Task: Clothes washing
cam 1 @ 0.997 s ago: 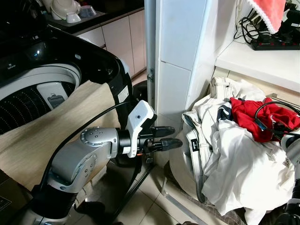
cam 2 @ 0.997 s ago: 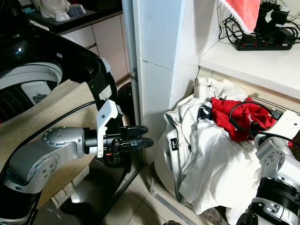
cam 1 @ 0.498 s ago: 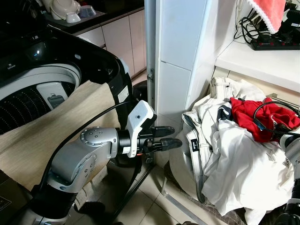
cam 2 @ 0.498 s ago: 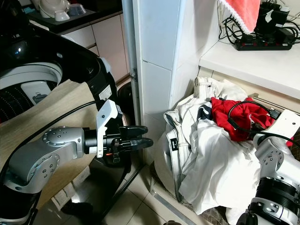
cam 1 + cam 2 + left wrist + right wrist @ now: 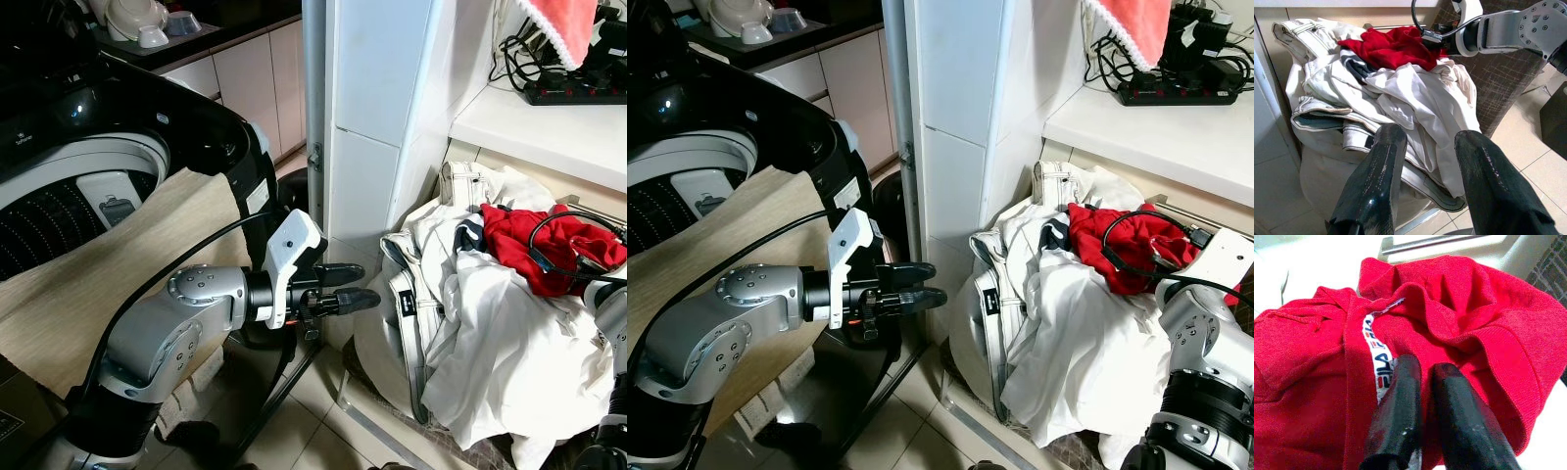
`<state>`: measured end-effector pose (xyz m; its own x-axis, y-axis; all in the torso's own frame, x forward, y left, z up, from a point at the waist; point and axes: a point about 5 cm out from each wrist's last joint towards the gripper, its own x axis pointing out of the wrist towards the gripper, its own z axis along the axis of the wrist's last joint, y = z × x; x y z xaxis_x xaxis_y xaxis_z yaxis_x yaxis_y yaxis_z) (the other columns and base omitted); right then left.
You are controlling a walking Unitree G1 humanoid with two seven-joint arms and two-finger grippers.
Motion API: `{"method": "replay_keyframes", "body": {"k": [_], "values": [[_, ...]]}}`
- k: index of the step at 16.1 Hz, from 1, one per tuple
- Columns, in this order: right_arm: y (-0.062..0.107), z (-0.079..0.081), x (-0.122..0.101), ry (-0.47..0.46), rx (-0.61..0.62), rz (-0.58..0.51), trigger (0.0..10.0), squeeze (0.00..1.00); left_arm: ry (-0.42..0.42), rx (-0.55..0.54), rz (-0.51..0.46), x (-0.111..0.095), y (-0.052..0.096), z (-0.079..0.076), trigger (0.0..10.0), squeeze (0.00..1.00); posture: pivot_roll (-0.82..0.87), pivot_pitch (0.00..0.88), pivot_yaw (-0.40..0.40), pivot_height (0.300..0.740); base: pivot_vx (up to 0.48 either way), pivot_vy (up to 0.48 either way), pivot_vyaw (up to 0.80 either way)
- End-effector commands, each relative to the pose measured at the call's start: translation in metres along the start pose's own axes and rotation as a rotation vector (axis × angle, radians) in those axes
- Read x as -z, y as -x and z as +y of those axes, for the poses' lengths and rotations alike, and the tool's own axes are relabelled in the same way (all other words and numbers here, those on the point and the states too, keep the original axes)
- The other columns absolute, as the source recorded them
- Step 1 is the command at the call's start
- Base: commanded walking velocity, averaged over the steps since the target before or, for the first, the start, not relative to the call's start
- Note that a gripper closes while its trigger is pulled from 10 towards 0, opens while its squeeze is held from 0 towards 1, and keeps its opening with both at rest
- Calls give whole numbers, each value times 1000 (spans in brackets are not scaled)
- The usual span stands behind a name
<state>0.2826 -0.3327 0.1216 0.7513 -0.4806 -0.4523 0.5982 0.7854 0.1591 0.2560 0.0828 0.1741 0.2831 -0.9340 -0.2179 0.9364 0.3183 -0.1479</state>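
A heap of white clothes point(image 5: 490, 323) fills a brown woven hamper point(image 5: 1498, 83), with a red garment point(image 5: 519, 235) on top. My right gripper point(image 5: 1426, 363) rests on the red garment point(image 5: 1459, 298), its fingers pressed together with the cloth puckered at their tips. My left gripper point(image 5: 351, 286) hovers open and empty beside the heap, pointing at it, between the hamper and the washing machine point(image 5: 59, 186). The wrist view of my left gripper point(image 5: 1430, 133) faces the white clothes point(image 5: 1415, 98). A beige cloth point(image 5: 108, 274) hangs over the open washer's rim.
A white tiled pillar point(image 5: 382, 117) stands just behind the left gripper. Above the hamper, a shelf point(image 5: 549, 127) carries a power strip point(image 5: 573, 93) and a pinkish-red cloth hangs down from above it. Dishes point(image 5: 147, 24) sit on a counter at the far left.
The right arm has shifted slightly at the red garment, whose folds moved a little. The left gripper has held its place and stayed open.
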Motion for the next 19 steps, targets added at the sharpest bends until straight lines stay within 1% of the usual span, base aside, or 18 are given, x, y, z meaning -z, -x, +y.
{"method": "replay_keyframes", "body": {"k": [1,4,6,8,9,10,11,12,13,14,15,16,17,18,19], "values": [[0,5,-4,-3,-22,-14,0,0,-15,-16,10,-1,2,2,10000,0,-87,0,33,740,0,0,0],[1,5,-6,-6,-22,-21,0,0,-18,-30,8,-1,2,4,10000,0,-88,0,37,740,0,0,0],[4,6,-13,-9,-39,-46,0,0,-23,-49,-5,-4,2,7,10000,0,-89,0,39,740,0,0,0],[10,15,-26,-4,-111,-83,0,0,-26,-64,-21,-6,2,9,10000,0,-91,0,42,740,0,0,0],[15,24,-34,-7,-178,-96,0,0,-29,-73,-33,-8,2,10,10000,0,-94,0,46,740,0,0,0],[18,28,-39,-17,-212,-102,0,0,-31,-79,-41,-9,1,11,10000,0,-94,0,46,740,0,0,0],[26,39,-51,-42,-311,-116,0,0,-35,-88,-64,-13,0,13,10000,0,-98,0,48,740,0,0,0],[33,48,-59,-42,-388,-129,0,0,-38,-95,-80,-15,0,14,10000,0,-100,0,51,740,0,0,0],[54,70,-82,-118,-574,-173,0,0,-62,-149,-137,-24,-3,20,10000,0,-103,0,51,740,0,0,0],[65,80,-94,-153,-658,-201,0,0,-60,-184,-174,-30,-3,24,10000,0,-105,0,52,740,0,0,0],[68,83,-98,-163,-688,-212,0,0,-56,-198,-188,-32,-4,25,10000,0,-106,0,52,740,0,0,0],[83,94,-120,-200,-776,-279,0,0,-47,-262,-246,-41,-4,33,10000,0,-111,0,53,740,0,0,0],[87,97,-126,-217,-791,-294,0,0,-48,-279,-261,-43,-4,35,10000,0,-111,0,53,740,0,0,0],[99,103,-150,-285,-870,-343,0,0,-59,-328,-323,-53,-4,40,10000,0,-115,0,52,740,0,0,0],[113,110,-166,-307,-952,-366,0,0,-51,-348,-397,-64,-5,40,10000,0,-115,0,52,740,0,0,0]]}}
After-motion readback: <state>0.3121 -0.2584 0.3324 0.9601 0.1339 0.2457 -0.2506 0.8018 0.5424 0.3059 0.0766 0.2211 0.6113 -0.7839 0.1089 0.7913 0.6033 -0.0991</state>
